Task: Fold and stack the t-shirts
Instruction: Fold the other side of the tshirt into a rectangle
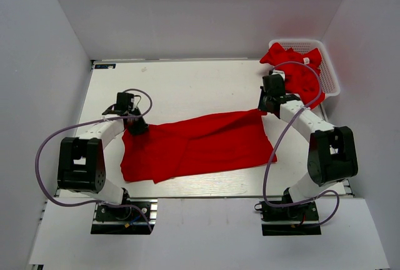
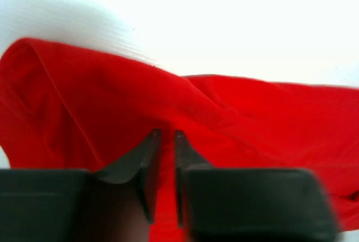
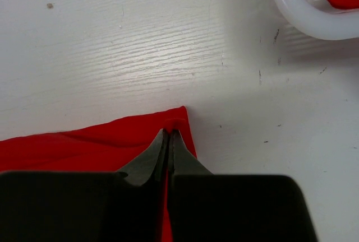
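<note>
A red t-shirt [image 1: 200,145] lies spread across the middle of the white table, folded lengthwise, with a thicker bunched fold at its left end. My left gripper [image 1: 136,125] is at its far left corner. In the left wrist view [image 2: 164,135] the jaws stand close together with red fabric [image 2: 224,113] pinched between them. My right gripper [image 1: 267,109] is at the far right corner. In the right wrist view [image 3: 168,133] it is shut on the very corner of the shirt [image 3: 112,135], low over the table. More red t-shirts [image 1: 300,70] are heaped in the basket.
A white plastic lattice basket [image 1: 333,79] stands at the back right corner, just behind my right gripper; its rim [image 3: 303,12] shows in the right wrist view. White walls close in the table [image 1: 187,85] on three sides.
</note>
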Controlling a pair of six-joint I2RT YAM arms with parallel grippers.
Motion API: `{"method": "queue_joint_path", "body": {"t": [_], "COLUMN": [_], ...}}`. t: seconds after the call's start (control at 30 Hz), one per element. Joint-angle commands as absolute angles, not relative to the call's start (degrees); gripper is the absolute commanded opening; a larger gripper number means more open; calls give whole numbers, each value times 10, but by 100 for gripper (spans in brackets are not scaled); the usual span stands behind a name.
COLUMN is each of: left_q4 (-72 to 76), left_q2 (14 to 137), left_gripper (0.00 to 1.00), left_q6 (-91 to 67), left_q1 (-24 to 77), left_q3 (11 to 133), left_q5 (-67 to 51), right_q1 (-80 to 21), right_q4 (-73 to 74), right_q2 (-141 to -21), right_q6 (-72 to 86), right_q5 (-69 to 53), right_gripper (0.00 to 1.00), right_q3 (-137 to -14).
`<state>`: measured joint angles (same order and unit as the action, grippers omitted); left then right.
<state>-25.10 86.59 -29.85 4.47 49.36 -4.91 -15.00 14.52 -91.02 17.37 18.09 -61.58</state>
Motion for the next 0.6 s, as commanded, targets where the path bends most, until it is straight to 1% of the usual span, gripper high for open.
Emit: {"method": "queue_joint_path", "body": {"t": [0.0, 0.03, 0.07, 0.1, 0.23, 0.37, 0.4, 0.47, 0.5, 0.53, 0.57], "left_q4": [-235, -235, -235, -235, -235, -266, -274, -291, -297, -297, -297], "left_q2": [855, 855, 855, 855, 850, 831, 819, 805, 796, 778, 768], "left_gripper": [24, 18, 8, 1, 0, 0, 11, 18, 25, 35, 51], "left_q6": [-282, -282, -282, -282, -282, -282, -289, -297, -302, -308, -308], "left_q1": [46, 46, 46, 46, 46, 46, 46, 46, 46, 46, 46], "left_q3": [513, 513, 513, 513, 513, 513, 513, 505, 500, 486, 478], "left_q5": [-46, -46, -46, -46, -40, -33, -20, -4, 6, 6, 13], "right_q1": [-146, -146, -146, -146, -149, -147, -147, -147, -147, -147, -147], "right_q4": [158, 158, 160, 163, 168, 170, 170, 172, 171, 175, 177], "right_q2": [-891, -891, -894, -893, -886, -876, -876, -873, -873, -873, -874], "right_q6": [173, 172, 174, 175, 177, 170, 167, 166, 163, 164, 163], "right_q5": [192, 191, 188, 187, 183, 191, 191, 192, 192, 192, 192], "right_gripper": [0, 0, 0, 0, 0, 0, 0, 0, 0, 0, 0], "right_q3": [-642, -642, -642, -642, -639, -640, -639, -641, -641, -640, -640]}}
